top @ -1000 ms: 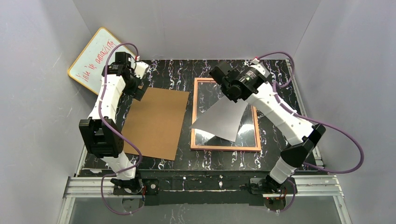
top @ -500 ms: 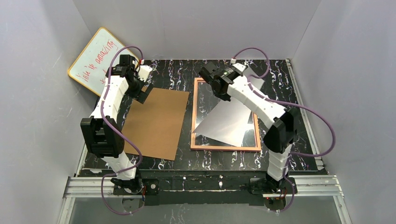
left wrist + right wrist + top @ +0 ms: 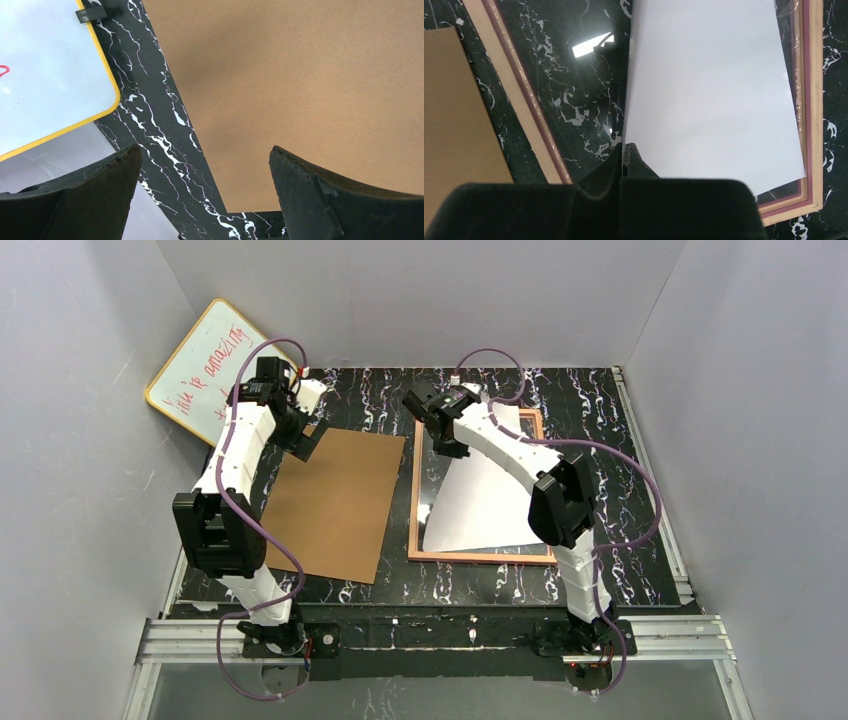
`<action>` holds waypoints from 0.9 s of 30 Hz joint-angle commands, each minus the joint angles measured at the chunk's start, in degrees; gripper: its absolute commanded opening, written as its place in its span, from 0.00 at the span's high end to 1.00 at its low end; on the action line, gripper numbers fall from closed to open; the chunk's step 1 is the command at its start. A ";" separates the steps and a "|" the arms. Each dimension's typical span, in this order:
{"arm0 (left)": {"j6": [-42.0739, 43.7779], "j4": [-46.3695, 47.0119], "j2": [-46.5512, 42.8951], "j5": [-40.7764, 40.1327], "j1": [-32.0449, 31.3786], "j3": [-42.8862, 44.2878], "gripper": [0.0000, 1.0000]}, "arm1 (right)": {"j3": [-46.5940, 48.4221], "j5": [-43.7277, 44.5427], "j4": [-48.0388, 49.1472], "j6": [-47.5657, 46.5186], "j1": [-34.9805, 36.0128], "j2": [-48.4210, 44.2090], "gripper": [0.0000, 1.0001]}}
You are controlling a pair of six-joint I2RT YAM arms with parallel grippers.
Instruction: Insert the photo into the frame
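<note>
Right fingers pinch the photo by its left edge; it rests white-side up, skewed, within the frame. Left fingers gape over the board at the frame's 9 o'clock.

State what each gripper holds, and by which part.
Right gripper: shut on the photo, pinching its edge part-way along. Left gripper: open, holding nothing.

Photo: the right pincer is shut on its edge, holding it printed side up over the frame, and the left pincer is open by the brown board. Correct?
Not quite. The right wrist view shows the photo with its plain white back up, not the printed side. The rest stands: right pincer shut on its edge over the frame, left pincer open by the brown board.
</note>
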 commanded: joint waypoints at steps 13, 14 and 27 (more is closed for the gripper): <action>1.11 0.07 -1.52 -1.11 0.06 -1.71 0.02 | 3.75 3.73 -6.74 8.06 -0.37 3.16 0.99; 1.09 0.15 -1.48 -1.09 0.05 -1.77 0.02 | 3.65 3.90 -7.20 8.79 -0.38 3.19 0.99; 1.64 0.58 -1.86 -1.29 0.05 -2.49 0.02 | 3.39 4.36 -8.69 12.61 -1.34 4.11 0.99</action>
